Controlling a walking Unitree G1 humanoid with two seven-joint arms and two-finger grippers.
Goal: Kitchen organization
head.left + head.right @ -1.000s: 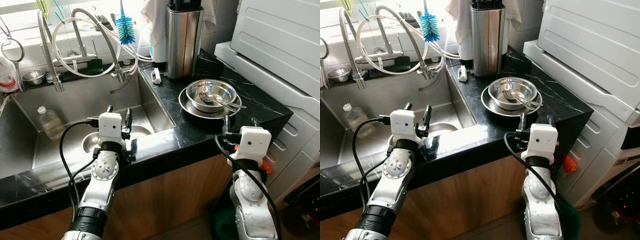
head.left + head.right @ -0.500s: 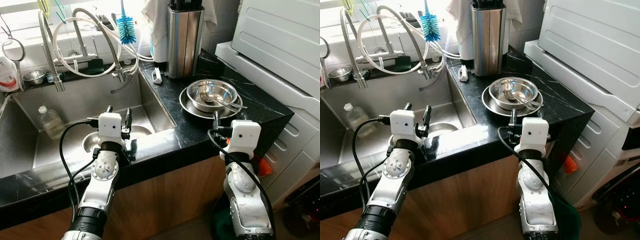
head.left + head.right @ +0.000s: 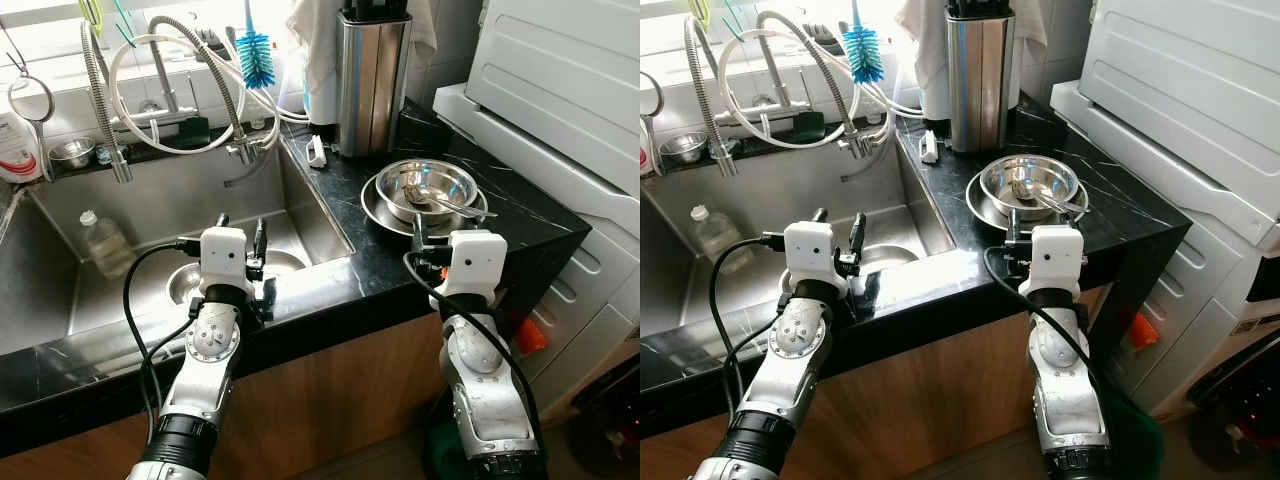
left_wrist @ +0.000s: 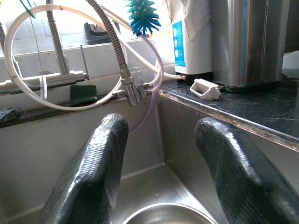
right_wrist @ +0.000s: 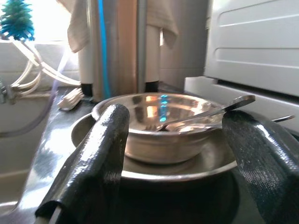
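Note:
A steel bowl (image 3: 425, 185) holding spoons (image 5: 210, 112) sits on a steel plate (image 3: 372, 207) on the black counter (image 3: 340, 200). My right gripper (image 3: 435, 232) is open at the counter's front edge, just short of the plate, and its fingers (image 5: 100, 154) frame the bowl (image 5: 159, 114) without touching it. My left gripper (image 3: 241, 222) is open and holds nothing above the sink's front rim. Below its fingers (image 4: 98, 163) lies another steel bowl (image 3: 185, 282) on the sink floor.
A plastic bottle (image 3: 105, 245) lies in the sink (image 3: 150, 205). Faucet hoses (image 3: 170, 90) and a blue brush (image 3: 255, 55) hang behind it. A tall steel canister (image 3: 370, 80) stands at the counter's back. A white appliance (image 3: 560, 90) borders the counter's right.
My right arm has swung left and forward from beside the counter's corner to just in front of the plate. The left arm has stayed put.

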